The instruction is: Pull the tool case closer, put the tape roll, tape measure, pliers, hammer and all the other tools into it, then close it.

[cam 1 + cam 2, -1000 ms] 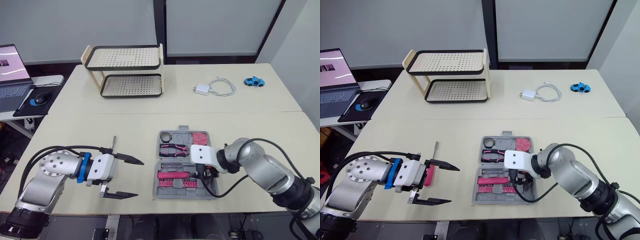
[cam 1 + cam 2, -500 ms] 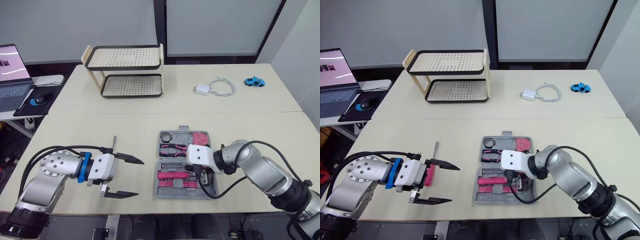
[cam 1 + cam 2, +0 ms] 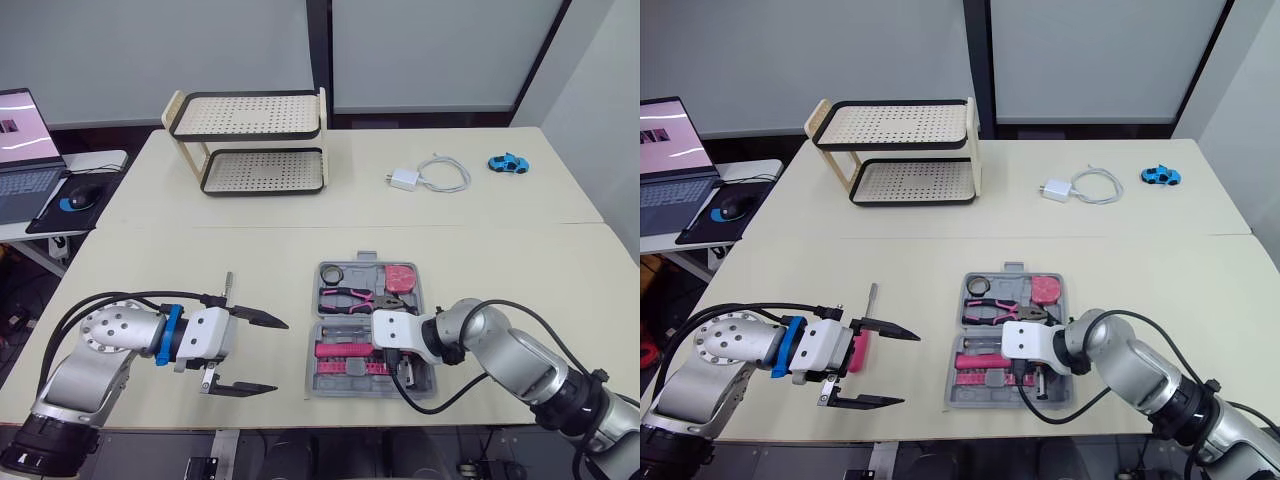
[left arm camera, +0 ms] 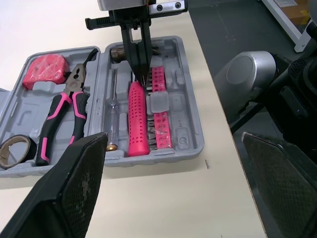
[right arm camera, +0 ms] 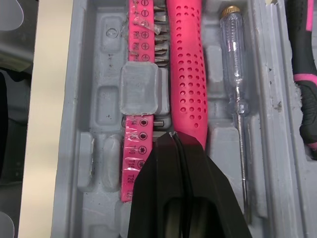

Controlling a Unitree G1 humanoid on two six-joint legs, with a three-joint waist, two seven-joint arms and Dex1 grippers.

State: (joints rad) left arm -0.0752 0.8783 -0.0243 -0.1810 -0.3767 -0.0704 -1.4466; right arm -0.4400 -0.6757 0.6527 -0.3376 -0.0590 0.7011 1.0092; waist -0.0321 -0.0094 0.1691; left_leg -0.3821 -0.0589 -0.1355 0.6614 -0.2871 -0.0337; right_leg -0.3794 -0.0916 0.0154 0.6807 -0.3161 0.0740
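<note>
Grey case lies open on the table, with the left gripper spread wide at its 9 o'clock. Left wrist view: pliers and tape roll sit inside. Right wrist view: the right gripper, fingers together, is over the hammer.

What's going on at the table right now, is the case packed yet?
Nearly. The tool case lies open near the table's front edge, holding the tape roll, pliers, tape measure and hammer. The right gripper is shut, its tips on the hammer's pink handle. The left gripper hovers open above a pink-handled screwdriver lying loose on the table. The lid is not yet closed.
</note>
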